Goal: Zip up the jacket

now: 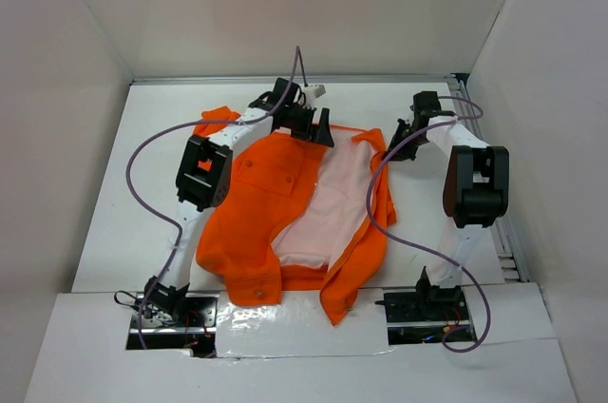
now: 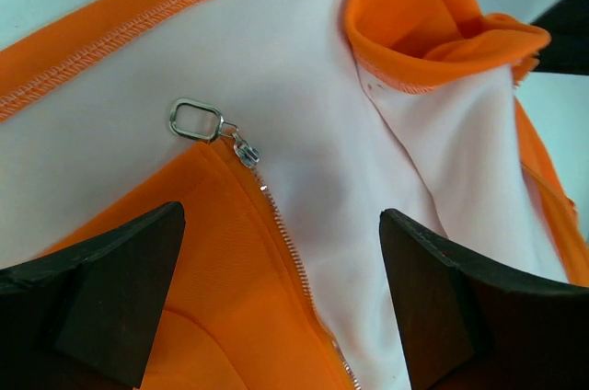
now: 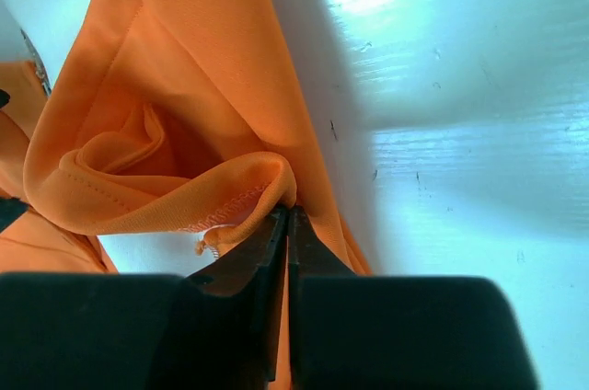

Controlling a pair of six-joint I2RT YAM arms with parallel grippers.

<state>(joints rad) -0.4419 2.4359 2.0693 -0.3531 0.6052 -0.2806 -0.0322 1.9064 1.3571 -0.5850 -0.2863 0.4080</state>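
Left gripper points down, spread, over the jacket; right gripper pinches it.

jacket: matt cloth w/ shiny metal zip pull; table glossy.

You've got nothing readable in any of the three views: no text, label, brand, number or sign. The jacket shows plain fabric only, and the zipper pull is bare metal with no marking you could make out.
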